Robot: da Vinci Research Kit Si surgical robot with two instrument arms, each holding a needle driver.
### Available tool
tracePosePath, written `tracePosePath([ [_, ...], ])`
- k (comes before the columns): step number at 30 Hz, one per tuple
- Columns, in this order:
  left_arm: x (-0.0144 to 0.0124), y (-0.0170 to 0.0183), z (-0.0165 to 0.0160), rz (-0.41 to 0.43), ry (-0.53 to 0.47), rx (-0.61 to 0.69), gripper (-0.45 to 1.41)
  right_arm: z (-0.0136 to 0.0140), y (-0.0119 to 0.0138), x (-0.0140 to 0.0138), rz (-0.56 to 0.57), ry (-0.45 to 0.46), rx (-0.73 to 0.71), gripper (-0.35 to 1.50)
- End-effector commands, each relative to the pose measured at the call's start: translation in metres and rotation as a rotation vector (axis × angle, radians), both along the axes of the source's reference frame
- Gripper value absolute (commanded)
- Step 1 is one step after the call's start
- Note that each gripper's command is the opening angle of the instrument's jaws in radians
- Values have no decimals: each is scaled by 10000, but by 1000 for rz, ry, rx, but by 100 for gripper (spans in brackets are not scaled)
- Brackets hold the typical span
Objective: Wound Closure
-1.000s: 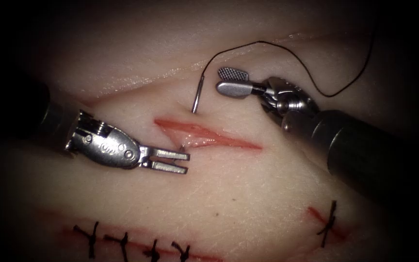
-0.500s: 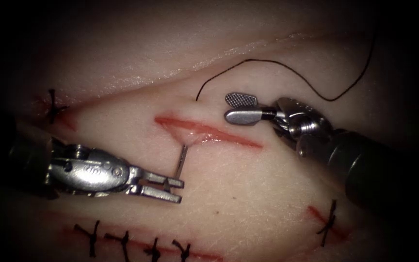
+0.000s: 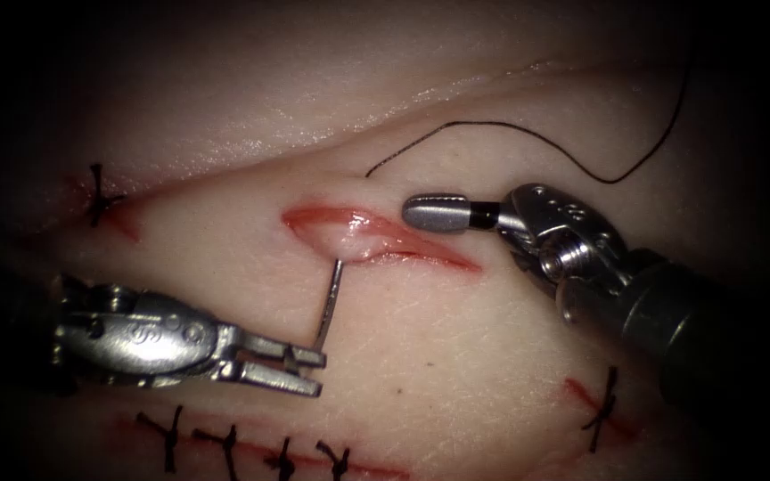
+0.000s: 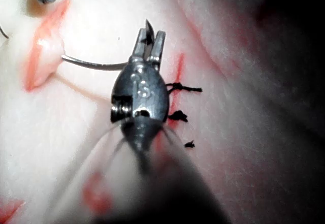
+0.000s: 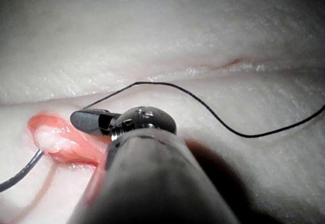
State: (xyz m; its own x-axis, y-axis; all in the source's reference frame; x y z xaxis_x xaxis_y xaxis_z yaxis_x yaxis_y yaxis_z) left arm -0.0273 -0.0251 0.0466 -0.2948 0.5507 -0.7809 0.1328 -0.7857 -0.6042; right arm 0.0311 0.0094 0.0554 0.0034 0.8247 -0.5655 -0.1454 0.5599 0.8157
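Nearest, along the bottom edge of the endoscope view, counted a row of finished stitches (image 3: 225,445) lying well clear of the work. Just above them, at lower left, found the left tool (image 3: 318,372) clenched on the needle (image 3: 331,298) near its pointed end. Saw the same grip in the left wrist view, tool (image 4: 150,41) over needle (image 4: 91,64). Traced the steel upward from those jaws to the near lip of the cut (image 3: 385,240), toward the cut's left end, where the rest of the curve sat buried in the tissue (image 3: 492,338). Set against the pictures from a second before, read more needle bared on this side and the tail gone from the far lip, so took the step to be drawing the needle out. To do that well, judged it best to keep the pull on the needle's own arc by turning the wrist, not hauling straight. Noted the lip already lifted and puckered at the exit, a sign of drag on the edge. Beyond the cut, at centre right, found the right tool (image 3: 416,214) closed on nothing, resting at the far lip; matched in its own wrist view (image 5: 76,118). Judged it well placed to steady that lip. Farthest, at upper centre and upper right, followed the thread (image 3: 528,134) from its entry above the cut in a slack loop; thought that slack enough to feed without snagging.
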Motion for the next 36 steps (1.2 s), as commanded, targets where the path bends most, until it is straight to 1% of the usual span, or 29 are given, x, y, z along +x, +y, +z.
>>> tracePosePath([
  [1, -1, -10, 4, 1, 5, 7, -45, 7, 1, 7, 14, -30, -19, -33],
  [2, -1, -13, 0, 0, 7, 19, -45, 8, 2, 7, 29, -52, -18, -35],
  [5, -1, -19, -8, 5, 13, 30, -45, 7, 1, 4, 2, -8, -21, -35],
  [11, 0, -24, -23, 13, 17, 34, -45, 5, 0, 2, -6, -4, -20, -35],
  [13, 0, -23, -25, 13, 17, 36, -45, 5, 0, 2, -7, 2, -20, -32],
  [14, -1, -20, -29, 10, 14, 3, -45, 5, -1, 2, -9, 27, -17, -32],
  [16, -2, -14, -32, -9, 27, -53, -45, 4, -1, 3, -9, 39, -18, -20],
  [17, -2, -14, -32, -9, 27, -53, -45, 4, -1, 3, -9, 39, -18, -20],
  [19, -2, -1, -36, -30, 47, -145, -45, 1, -4, 4, -21, 62, -19, -23],
  [20, -2, 4, -37, -43, 53, -186, -45, 0, -5, 4, -20, 76, -21, -15],
  [22, -3, 24, -40, -104, 64, -318, -45, -6, -10, 5, -20, 97, -22, 16],
  [23, -3, 24, -40, -104, 64, -318, -45, -6, -10, 5, -20, 97, -22, 16],
  [24, -3, 35, -42, -136, 72, -366, -45, -10, -12, 5, -19, 100, -3, 46],
  [28, -8, 49, -40, -179, 132, -476, -45, -20, -10, 4, -15, 111, 47, 71],
  [31, -13, 53, -36, -206, 168, -531, -45, -28, -8, 5, -4, 119, 96, 100],
  [32, -15, 54, -34, -212, 179, -554, -45, -30, -7, 5, -1, 123, 115, 105],
  [34, -16, 55, -33, -217, 187, -565, -45, -32, -7, 5, -1, 126, 134, 108],
  [35, -18, 56, -30, -219, 198, -577, -45, -37, -8, 6, 1, 131, 149, 106],
  [36, -20, 55, -28, -219, 199, -582, -45, -38, -7, 6, 1, 132, 156, 100],
])
